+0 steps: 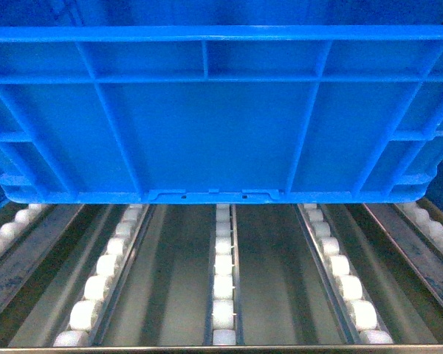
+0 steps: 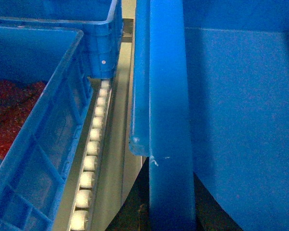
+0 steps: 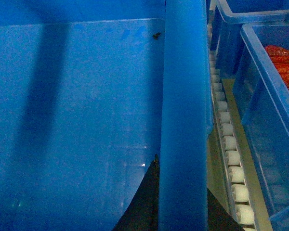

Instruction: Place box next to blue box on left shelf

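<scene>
The box (image 1: 221, 118) fills the top of the head view, its ribbed near wall facing me, low over the left shelf (image 1: 223, 295) with its white roller tracks. Whether its base touches the rollers I cannot tell. In the left wrist view my left gripper (image 2: 171, 202) is shut on the box's left rim (image 2: 168, 96), one dark finger on each side. My right gripper (image 3: 183, 202) is shut on the right rim (image 3: 183, 96) in the same way. A blue box (image 2: 38, 125) holding red pieces stands just left of the held box, with a roller track (image 2: 91, 149) between them.
A second blue crate (image 2: 62, 29) stands behind the left neighbour. On the right, a blue crate (image 3: 269, 120) with red contents and another crate (image 3: 241, 29) behind it stand beyond a roller track (image 3: 229, 144). The shelf's steel front edge (image 1: 221, 349) runs along the bottom.
</scene>
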Controlling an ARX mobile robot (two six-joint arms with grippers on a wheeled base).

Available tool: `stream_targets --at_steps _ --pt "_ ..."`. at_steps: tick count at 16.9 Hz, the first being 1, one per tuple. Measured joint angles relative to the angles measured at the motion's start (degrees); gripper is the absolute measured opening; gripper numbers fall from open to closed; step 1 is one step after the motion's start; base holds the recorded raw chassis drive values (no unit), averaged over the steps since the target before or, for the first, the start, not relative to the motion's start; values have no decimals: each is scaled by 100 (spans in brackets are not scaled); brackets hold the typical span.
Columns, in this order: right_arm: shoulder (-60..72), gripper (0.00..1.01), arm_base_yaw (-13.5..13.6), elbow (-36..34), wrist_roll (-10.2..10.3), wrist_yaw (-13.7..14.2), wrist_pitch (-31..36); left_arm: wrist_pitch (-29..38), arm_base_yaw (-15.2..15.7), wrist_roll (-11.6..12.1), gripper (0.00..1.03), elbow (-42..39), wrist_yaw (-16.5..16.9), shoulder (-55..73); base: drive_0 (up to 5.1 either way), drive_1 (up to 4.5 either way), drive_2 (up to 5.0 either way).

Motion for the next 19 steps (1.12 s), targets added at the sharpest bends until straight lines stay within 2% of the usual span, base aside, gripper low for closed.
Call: stream_targets --at_steps 1,2,3,4,7,8,9,14,17,19 --pt "0 7 0 0 24 11 0 393 2 72 6 -142 74 0 0 0 0" --pt "0 7 28 -109 -138 249 455 1117 15 120 6 -468 162 -2 0 0 0" --pt "-13 7 164 -280 -367 732 1045 1390 13 61 6 -518 188 22 0 0 0" --pt "-48 7 201 -286 -372 855 1067 1436 13 76 6 -505 225 11 0 0 0" --pt "-107 7 129 -120 -74 472 -105 793 -52 125 6 -503 302 -31 0 0 0" --pt "46 7 -15 -107 199 173 -863 46 -157 186 6 -503 358 57 0 0 0" --pt "197 7 -90 -114 280 -9 -1126 -400 -225 190 6 -503 354 170 0 0 0" --pt "345 7 -157 -188 358 -118 -1108 -721 -262 190 6 -426 348 225 0 0 0" --pt "625 7 -190 -417 487 -297 -1093 -1016 -264 192 6 -433 275 525 0 0 0" --pt "752 7 -188 -463 507 -313 -1049 -992 -264 136 6 -529 326 702 0 0 0"
